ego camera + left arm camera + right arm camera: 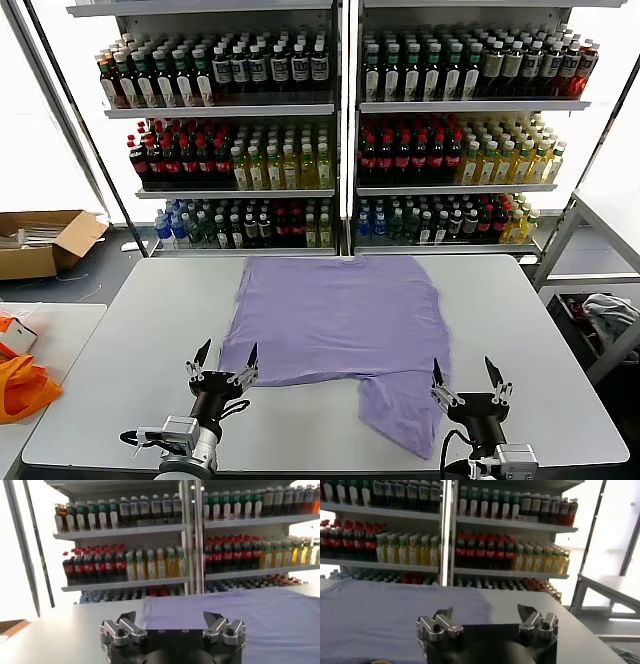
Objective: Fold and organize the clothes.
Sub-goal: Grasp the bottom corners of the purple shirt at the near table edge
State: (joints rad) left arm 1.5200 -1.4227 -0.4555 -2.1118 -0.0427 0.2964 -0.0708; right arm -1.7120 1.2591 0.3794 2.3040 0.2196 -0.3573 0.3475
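Shelves of bottled drinks (340,130) back a grey bench (120,340) where the lavender T-shirt (335,320) lies spread mid-bench; left hand (224,362) and right hand (468,378) hover released at its near edge.

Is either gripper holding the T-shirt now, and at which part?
Nothing is held. The left gripper and the right gripper are both open near the lavender T-shirt, at its edge nearest the robot.

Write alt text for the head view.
A lavender T-shirt lies partly folded on a grey table, with the open left gripper and open right gripper at its near edge. Shelves of bottled drinks stand behind.
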